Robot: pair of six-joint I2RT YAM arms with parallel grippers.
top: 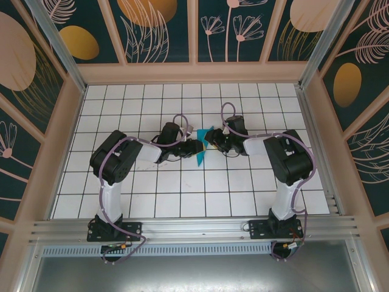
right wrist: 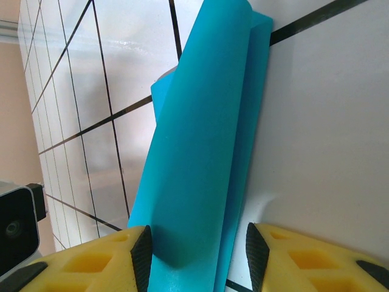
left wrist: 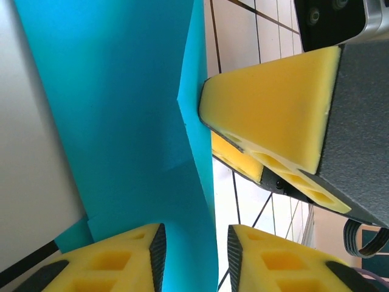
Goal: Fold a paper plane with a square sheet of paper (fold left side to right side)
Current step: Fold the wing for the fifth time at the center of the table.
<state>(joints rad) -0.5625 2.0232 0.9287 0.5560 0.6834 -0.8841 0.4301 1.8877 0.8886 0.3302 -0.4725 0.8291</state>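
Observation:
The cyan sheet of paper (top: 202, 152) stands folded into a narrow layered shape at the middle of the tiled table, between my two grippers. My left gripper (top: 196, 146) comes at it from the left. In the left wrist view the paper (left wrist: 134, 121) runs down between the open jaws of the left gripper (left wrist: 196, 243), lying against the left pad and clear of the right one. My right gripper (top: 210, 139) meets it from the right. Its yellow fingers (left wrist: 273, 103) touch the paper's edge. The right gripper (right wrist: 197, 249) stands half closed astride the bulging fold of the paper (right wrist: 206, 140).
The white tiled table (top: 182, 194) has wooden walls (top: 61, 134) on three sides. An aluminium rail (top: 194, 228) with both arm bases runs along the near edge. Open tiles lie in front of and behind the grippers.

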